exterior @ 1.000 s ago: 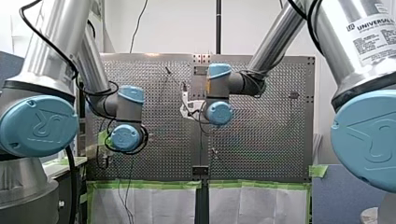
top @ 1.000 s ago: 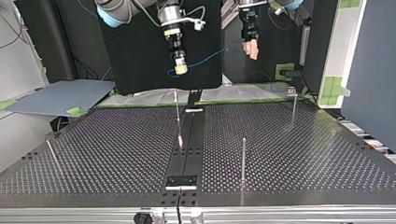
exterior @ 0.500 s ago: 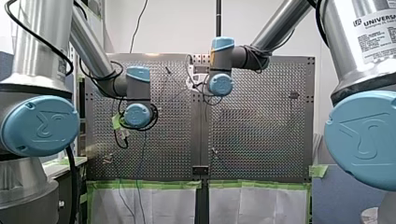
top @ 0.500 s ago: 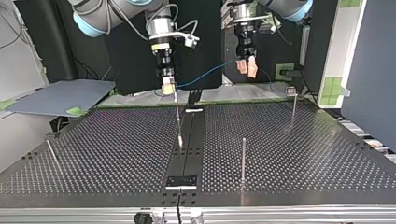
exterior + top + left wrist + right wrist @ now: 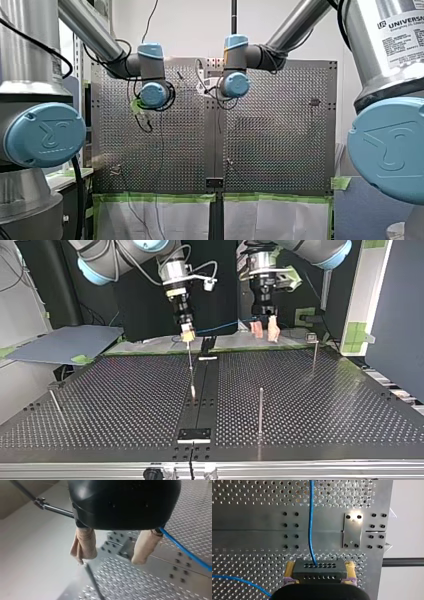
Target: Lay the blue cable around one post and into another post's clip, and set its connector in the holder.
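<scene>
My right gripper (image 5: 187, 335) hangs over the table's far edge in the top view, its yellow pads shut on the black connector (image 5: 320, 571). The blue cable (image 5: 310, 517) leaves the connector and runs ahead over the perforated plate. In the top view the blue cable (image 5: 225, 327) stretches from there toward my left gripper (image 5: 263, 331). My left gripper (image 5: 113, 552) is open, its beige pads (image 5: 83, 545) apart and holding nothing. The cable (image 5: 185, 552) passes just outside one finger. A thin post (image 5: 190, 367) stands below the right gripper.
A taller post (image 5: 260, 410) stands right of the table's centre strip. A post with a clip (image 5: 312, 338) is at the far right, and a slanted pin (image 5: 55, 402) at the near left. A small plate (image 5: 195, 434) sits on the strip near the front edge.
Both grippers have come down toward the table's far edge in the top view. The cable between them now runs lower and flatter. The right gripper still holds the connector.
</scene>
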Controlling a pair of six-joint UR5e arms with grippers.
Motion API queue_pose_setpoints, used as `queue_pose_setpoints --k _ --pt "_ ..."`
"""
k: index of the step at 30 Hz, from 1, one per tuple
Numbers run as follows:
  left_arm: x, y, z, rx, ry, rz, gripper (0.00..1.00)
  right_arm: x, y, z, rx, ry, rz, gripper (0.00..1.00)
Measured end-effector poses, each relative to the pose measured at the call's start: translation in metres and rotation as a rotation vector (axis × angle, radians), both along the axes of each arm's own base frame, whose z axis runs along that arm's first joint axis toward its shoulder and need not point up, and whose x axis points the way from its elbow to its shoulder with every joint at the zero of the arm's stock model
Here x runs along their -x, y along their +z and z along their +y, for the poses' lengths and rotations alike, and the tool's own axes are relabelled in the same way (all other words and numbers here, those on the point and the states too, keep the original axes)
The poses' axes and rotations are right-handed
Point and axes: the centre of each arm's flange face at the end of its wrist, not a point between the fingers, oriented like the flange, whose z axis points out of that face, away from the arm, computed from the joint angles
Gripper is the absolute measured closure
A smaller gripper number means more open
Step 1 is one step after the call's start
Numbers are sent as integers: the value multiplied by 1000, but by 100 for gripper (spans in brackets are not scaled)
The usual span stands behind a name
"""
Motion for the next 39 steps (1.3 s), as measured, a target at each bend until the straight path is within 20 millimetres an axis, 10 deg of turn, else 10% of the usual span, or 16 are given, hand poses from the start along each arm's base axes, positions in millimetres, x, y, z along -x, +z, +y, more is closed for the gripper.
queue_pose_setpoints --k 27,39 --pt "-52 167 54 17 65 -149 0 -35 92 -21 -15 55 25 100" --pt "-89 157 87 -60 68 -42 0 -52 99 -43 -36 63 40 100"
